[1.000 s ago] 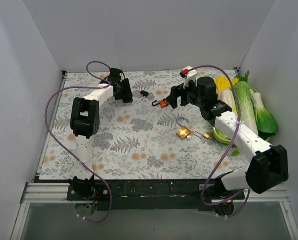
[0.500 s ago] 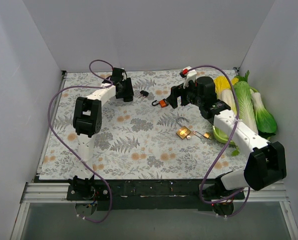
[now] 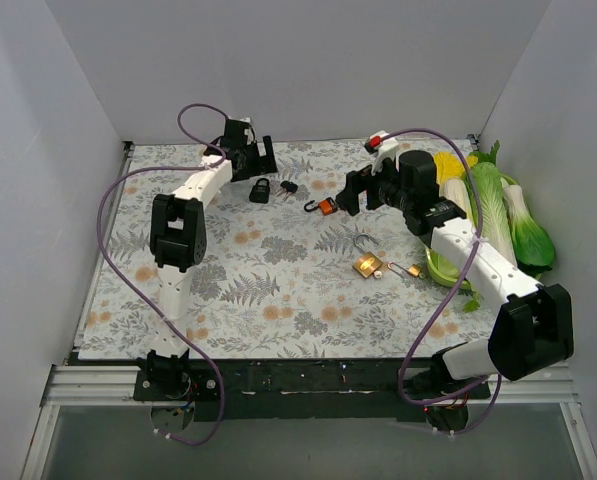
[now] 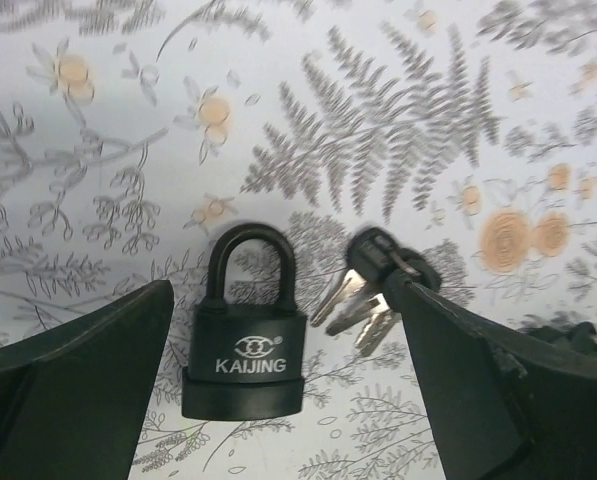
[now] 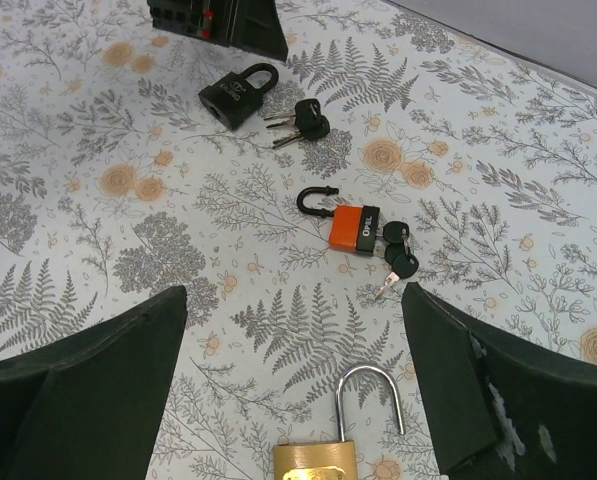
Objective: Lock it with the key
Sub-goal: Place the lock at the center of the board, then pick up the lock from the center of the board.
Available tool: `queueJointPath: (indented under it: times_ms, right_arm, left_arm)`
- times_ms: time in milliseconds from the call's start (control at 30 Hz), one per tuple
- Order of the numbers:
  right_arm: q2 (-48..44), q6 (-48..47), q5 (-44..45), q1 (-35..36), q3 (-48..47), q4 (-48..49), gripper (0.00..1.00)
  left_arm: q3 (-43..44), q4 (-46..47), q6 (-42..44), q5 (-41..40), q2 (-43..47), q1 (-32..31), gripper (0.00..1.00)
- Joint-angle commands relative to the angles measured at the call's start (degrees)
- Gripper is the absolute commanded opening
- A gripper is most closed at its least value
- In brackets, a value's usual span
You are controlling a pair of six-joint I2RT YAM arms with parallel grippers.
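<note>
Far back on the mat (image 3: 228,290), close under the rear wall, the left gripper (image 4: 278,295) hangs with its jaws spread wide and nothing between them. Right by its fingertips lies the black padlock (image 4: 246,350), flat, with its shackle seated in the body. The black keys (image 4: 378,290) lie just to its right, touching it or a hair apart, hard to call. One key's head runs partly behind one finger (image 4: 478,380), and a dark shape past that finger is too cut off to name.

Over to the right, the right gripper (image 5: 293,300) is wide apart too, holding nothing, hovering over the far centre-right of the mat. Just left of it sits the orange padlock (image 5: 356,228), shackle swung open, with a bunch of keys (image 5: 396,255) at its base. Whether one of them sits in the keyhole is too small to tell. Nearer, the brass padlock (image 5: 318,455) shows an open shackle, its body sliced off by the bottom of the right wrist view.

Vegetables (image 3: 498,215) crowd the right wall. Plenty of bare mat lies open on the near left, but the far edge is tight behind the left gripper.
</note>
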State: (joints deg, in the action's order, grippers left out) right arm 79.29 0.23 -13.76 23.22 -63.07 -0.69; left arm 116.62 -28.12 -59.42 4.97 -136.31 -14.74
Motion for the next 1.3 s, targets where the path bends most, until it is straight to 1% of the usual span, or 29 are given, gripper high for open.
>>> queueJointPath:
  times_ms: [0, 100, 133, 167, 200, 233, 267, 300, 333, 367, 400, 433, 467, 500, 567, 600, 667, 700, 733, 867, 967, 1100, 1267]
  right_arm:
    - [-0.54, -2.86, -4.69, -1.95, -3.11, 0.78, 0.96]
    - [0.25, -6.55, -8.91, -3.35, -4.52, -2.64, 0.96]
    - [0.43, -7.60, -9.87, -3.71, -5.22, -4.13, 0.96]
    - [0.78, -11.01, -11.54, -4.06, -5.57, -5.36, 0.97]
    - [1.83, -13.21, -15.12, -4.76, -6.27, -6.77, 0.97]
    - [2.62, -16.11, -17.33, -5.29, -8.28, -8.52, 0.98]
    - [3.67, -22.40, -20.14, -5.82, -10.04, -14.46, 0.98]
    - [6.38, -26.38, -24.95, -6.69, -11.88, -17.82, 0.98]
    - [7.89, -29.38, -26.31, -6.96, -13.47, -21.51, 0.97]
    - [9.47, -32.11, -27.36, -7.14, -17.49, -28.07, 0.97]
    - [12.96, -38.66, -29.46, -7.31, -19.35, -32.32, 0.96]
    - [14.65, -41.34, -30.18, -7.31, -21.55, -35.58, 0.95]
    - [16.32, -43.80, -30.53, -7.40, -24.88, -40.74, 0.95]
    - [19.82, -47.13, -30.28, -7.32, -26.91, -42.54, 0.95]
    - [23.27, -50.49, -29.58, -7.31, -30.43, -45.53, 0.95]
    - [26.50, -53.90, -29.40, -7.31, -33.93, -47.20, 0.95]
    - [29.95, -57.34, -28.52, -7.31, -37.46, -48.87, 0.95]
    - [33.44, -59.27, -28.43, -7.23, -40.87, -50.45, 0.95]
    - [35.13, -62.25, -28.34, -7.23, -42.73, -51.16, 0.95]
    - [42.95, -68.16, -28.43, -7.14, -48.63, -52.92, 0.94]
    - [44.99, -70.88, -26.94, -6.26, -49.87, -51.17, 0.94]
    - [47.01, -73.96, -25.00, -4.77, -48.12, -47.13, 0.94]
    - [49.29, -75.29, -23.42, -3.89, -47.85, -44.66, 0.94]
  left_arm:
    - [5.11, 2.01, 3.51, 4.42, 10.60, 0.06, 0.98]
    - [3.89, 2.54, 9.04, 10.13, 15.09, 0.59, 0.98]
    - [1.53, 2.37, 10.19, 11.71, 18.42, 0.68, 0.98]
    - [0.20, 2.02, 12.37, 15.21, 20.36, 0.85, 0.98]
    - [-1.03, 1.49, 13.09, 16.90, 22.12, 1.03, 0.98]
    - [-3.83, 0.10, 13.80, 19.09, 25.71, 1.73, 0.98]
    - [-5.25, -0.53, 14.32, 21.89, 27.48, 2.00, 0.98]
    - [-7.00, -0.97, 15.03, 23.58, 29.16, 2.35, 0.98]
    - [-8.67, -1.84, 15.47, 24.46, 31.09, 3.13, 0.98]
    - [-12.34, -1.94, 15.65, 25.51, 34.41, 3.40, 0.98]
    - [-14.38, -1.85, 15.74, 26.31, 36.36, 4.36, 0.98]
    - [-16.40, -1.33, 15.74, 26.93, 38.12, 4.81, 0.98]
    - [-20.60, -1.06, 15.74, 28.06, 41.44, 5.33, 0.98]
    - [-22.47, -0.80, 15.82, 30.08, 43.04, 6.38, 0.98]
    - [-27.12, -0.53, 15.91, 32.20, 46.81, 7.09, 0.98]
    - [-28.45, -0.45, 15.91, 33.86, 47.80, 7.53, 0.98]
    - [-30.48, -0.80, 16.44, 35.19, 49.73, 7.71, 0.98]
    - [-32.40, -0.88, 16.61, 35.80, 51.22, 7.71, 0.98]
    - [-33.29, -0.62, 16.53, 35.81, 51.93, 7.71, 0.98]
    - [-36.54, 0.17, 16.00, 35.37, 54.13, 7.80, 0.98]
    - [-38.13, 0.61, 15.30, 35.28, 54.92, 7.80, 0.98]
    - [-39.18, 0.70, 14.95, 34.40, 55.27, 7.89, 0.98]
    - [-39.54, 0.43, 15.47, 34.58, 54.93, 8.06, 0.98]
